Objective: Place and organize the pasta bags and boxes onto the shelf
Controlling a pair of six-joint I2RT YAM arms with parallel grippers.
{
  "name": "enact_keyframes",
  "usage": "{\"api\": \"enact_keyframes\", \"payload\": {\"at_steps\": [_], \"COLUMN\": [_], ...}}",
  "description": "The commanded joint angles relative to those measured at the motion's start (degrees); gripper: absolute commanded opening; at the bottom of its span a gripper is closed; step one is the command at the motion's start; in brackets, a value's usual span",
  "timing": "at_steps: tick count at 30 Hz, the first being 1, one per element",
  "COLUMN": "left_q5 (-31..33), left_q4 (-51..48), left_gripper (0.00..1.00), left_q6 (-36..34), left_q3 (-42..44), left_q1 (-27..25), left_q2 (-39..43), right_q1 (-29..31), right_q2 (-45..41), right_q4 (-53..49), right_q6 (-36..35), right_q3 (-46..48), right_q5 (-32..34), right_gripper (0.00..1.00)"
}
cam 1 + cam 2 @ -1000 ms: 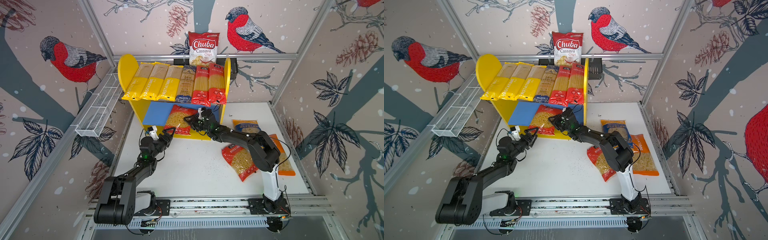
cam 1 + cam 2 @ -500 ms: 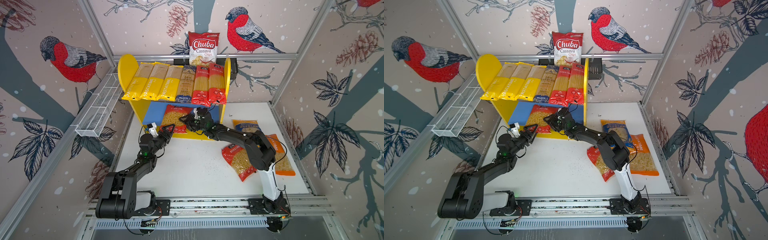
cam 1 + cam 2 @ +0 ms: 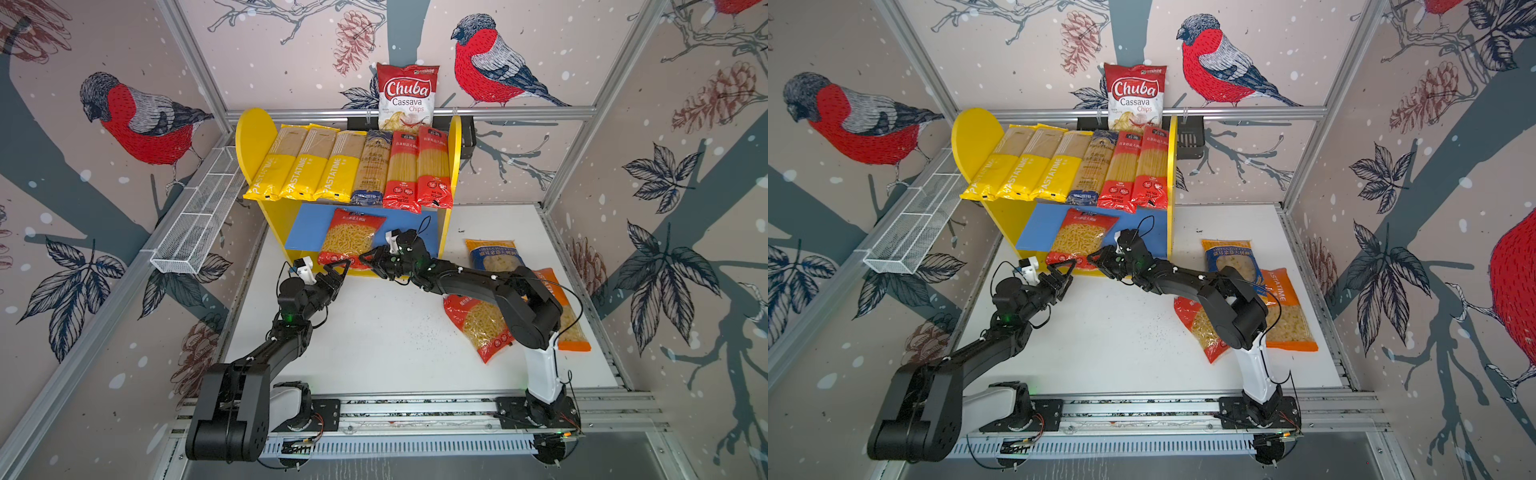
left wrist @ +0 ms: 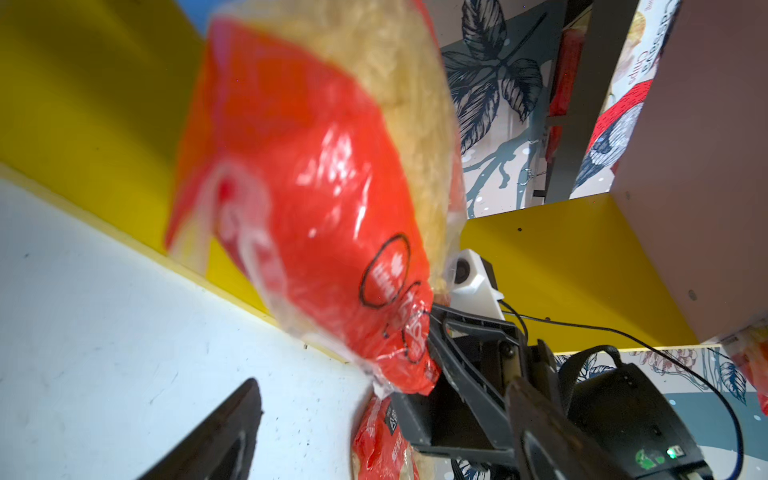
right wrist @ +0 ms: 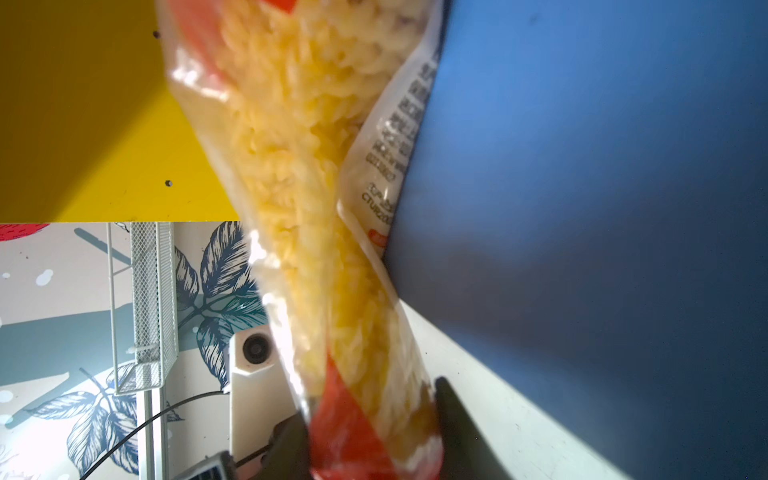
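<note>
The shelf carries three long yellow packs, a dark blue pack and two red packs on top. A red pasta bag leans on the blue lower board. My right gripper is shut on its bottom edge; in the right wrist view the bag fills the gap between the fingers. Beside the bag's lower left corner my left gripper is open and holds nothing. A blue bag, a red bag and an orange bag lie on the table.
A Chuba chips bag hangs on the back rail above a black basket. A white wire rack runs along the left wall. My right arm stretches low across the table over the loose bags.
My right gripper has slid from the bag's right side down to its bottom edge, and the bag has shifted slightly left. The left gripper has opened a little wider.
</note>
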State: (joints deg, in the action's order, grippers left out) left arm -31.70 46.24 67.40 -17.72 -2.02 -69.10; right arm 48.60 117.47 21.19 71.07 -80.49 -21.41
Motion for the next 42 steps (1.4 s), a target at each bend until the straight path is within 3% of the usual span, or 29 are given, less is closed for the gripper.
{"api": "enact_keyframes", "payload": {"at_steps": [1,5,9,11,14,19,29,39,42], "left_q5": [-0.29,0.02,0.80,1.40,2.13,2.44,4.31,7.50,8.07], "left_q4": [5.20,6.41,7.13,7.94,8.25,8.56,9.00,1.71,0.54], "left_gripper": [0.91,0.91,0.89,0.88,0.87,0.81,0.39,0.06,0.00], "left_q6": [0.99,1.33,1.42,1.98,2.21,2.38,4.17,-1.02,-2.16], "left_q3": [-0.99,-4.36,-7.55,-8.17,-9.19,-11.06,-13.00,-18.76,-20.36], "left_q1": [0.13,0.11,0.11,0.12,0.10,0.00,-1.07,2.75,5.24], "left_q2": [-1.52,-4.35,-7.59,-8.88,-10.37,-12.66,-13.13,-13.06,-13.16], "right_q1": [0.02,-0.08,-0.62,-0.76,-0.81,-0.85,-0.64,1.66,1.81], "right_q2": [1.28,3.08,2.78,1.84,0.04,-5.24,-14.64,-15.52,-15.77], "right_q4": [4.03,3.10,4.29,4.91,4.99,5.64,9.47,10.60,11.22], "right_q6": [1.28,1.06,2.19,2.31,1.39,-0.40,0.73,0.96,1.26], "right_q3": [-3.89,-9.20,-7.29,-5.51,-2.77,5.29,22.45,25.33,26.14], "right_q5": [-1.47,-2.87,-3.11,-3.20,-3.38,-3.35,-1.39,-0.14,-0.17], "right_gripper": [0.25,0.16,0.16,0.21,0.37,0.44,0.45,0.45,0.45]}}
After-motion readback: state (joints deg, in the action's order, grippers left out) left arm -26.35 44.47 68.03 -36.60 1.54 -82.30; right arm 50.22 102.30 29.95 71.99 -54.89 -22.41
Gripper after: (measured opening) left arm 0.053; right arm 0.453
